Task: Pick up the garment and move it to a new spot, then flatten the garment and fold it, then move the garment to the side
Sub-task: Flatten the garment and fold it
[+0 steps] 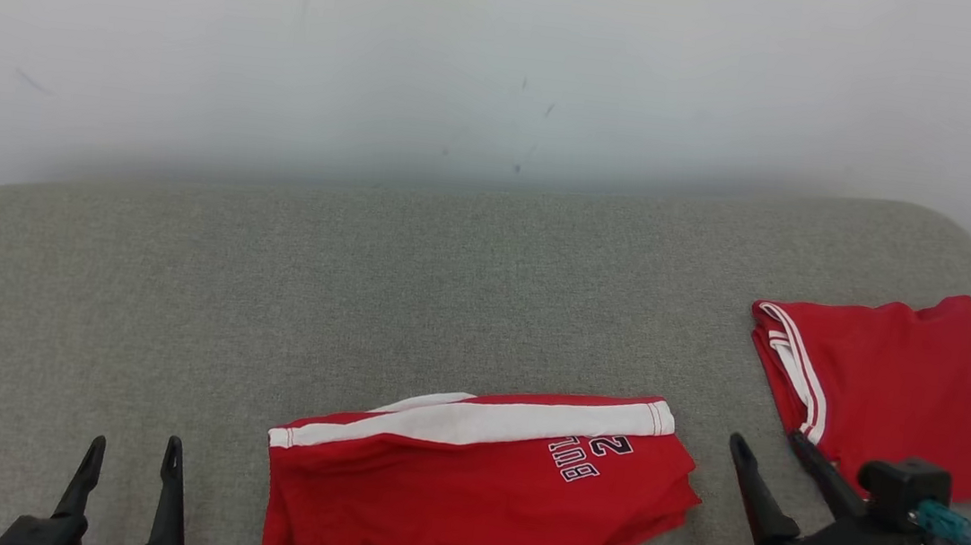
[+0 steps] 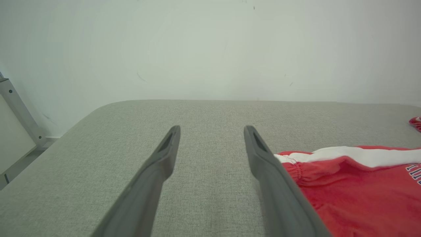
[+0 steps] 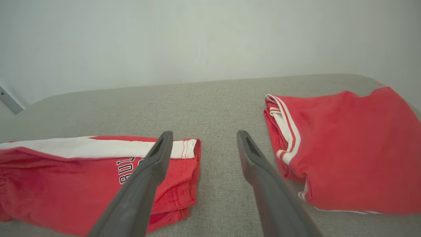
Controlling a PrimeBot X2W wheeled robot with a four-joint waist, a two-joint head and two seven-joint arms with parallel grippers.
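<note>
Head view, red shorts (image 1: 471,497): folded, they lie flat on the grey padded surface (image 1: 267,286), near the front edge and in the middle. A white stripe runs along their far edge, with dark letters beside it.
Head view, second red garment (image 1: 897,388): folded, at the right and farther back, well apart from the shorts.
Head view, left gripper (image 1: 135,445): near left, released, holding nothing, apart from the shorts.
Head view, right gripper (image 1: 766,439): near right, between the two garments, fingers spread and empty.
Left wrist view, left gripper (image 2: 212,129): the fingers are wide apart over bare grey fabric. The waistband end of the red shorts (image 2: 355,184) is just right of them.
Left wrist view, white wall (image 2: 210,49): behind the far edge of the surface.
Right wrist view, right gripper (image 3: 204,133): released, above the grey strip between the garments.
Right wrist view, red shorts (image 3: 65,177): at the left, partly behind the left finger.
Right wrist view, second red garment (image 3: 345,148): at the right, white trim toward the gripper.
</note>
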